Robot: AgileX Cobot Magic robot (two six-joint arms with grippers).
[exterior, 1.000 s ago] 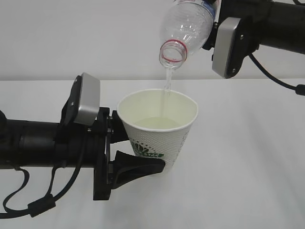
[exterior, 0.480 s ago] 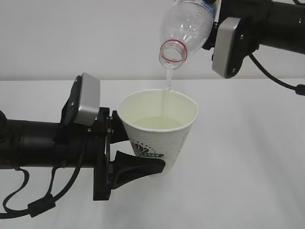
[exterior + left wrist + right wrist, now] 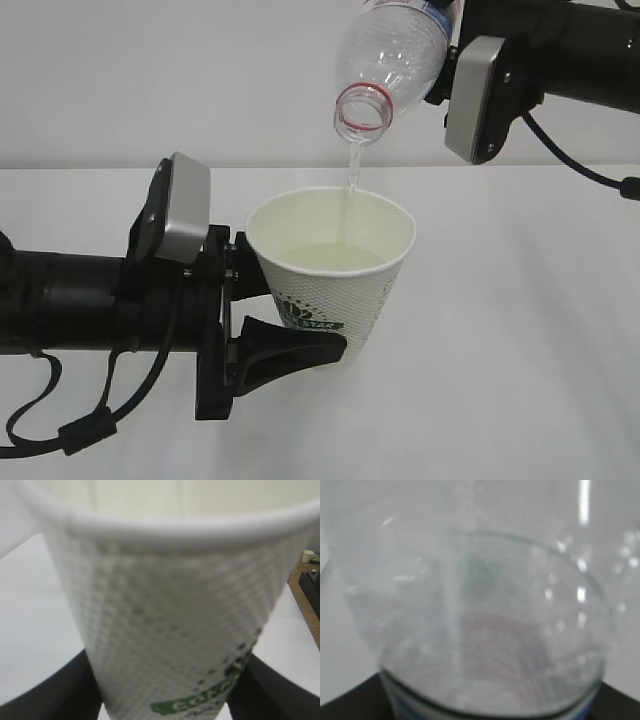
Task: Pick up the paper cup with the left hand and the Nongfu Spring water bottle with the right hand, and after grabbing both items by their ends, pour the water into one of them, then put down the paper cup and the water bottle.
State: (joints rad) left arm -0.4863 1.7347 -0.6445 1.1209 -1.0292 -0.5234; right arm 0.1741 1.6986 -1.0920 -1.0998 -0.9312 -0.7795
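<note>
Water (image 3: 349, 178) falls in a thin stream from the tilted Nongfu Spring water bottle (image 3: 392, 60) into the paper cup (image 3: 335, 280), which is held above the white table (image 3: 520, 380) with a shallow pool already inside. The left hand (image 3: 285, 330) grips the cup low on its textured wall, near the base, its black jaws standing fairly wide on either side of the cup, as the left wrist view confirms. The right hand (image 3: 445, 40) holds the bottle at its far end, mouth angled down just above the cup's rim; in the right wrist view the clear body fills the frame, the jaws closed about it at a broad spread. The cup looks light and soft-walled, likely to buckle under a hard squeeze and growing heavier as it fills, so the low hold near the stiffer base seems sound. The bottle appears thin, smooth and nearly empty, prone to dent and slip; a firm grip on its lower body should keep the pour steady. Both items remain to be set down.
</note>
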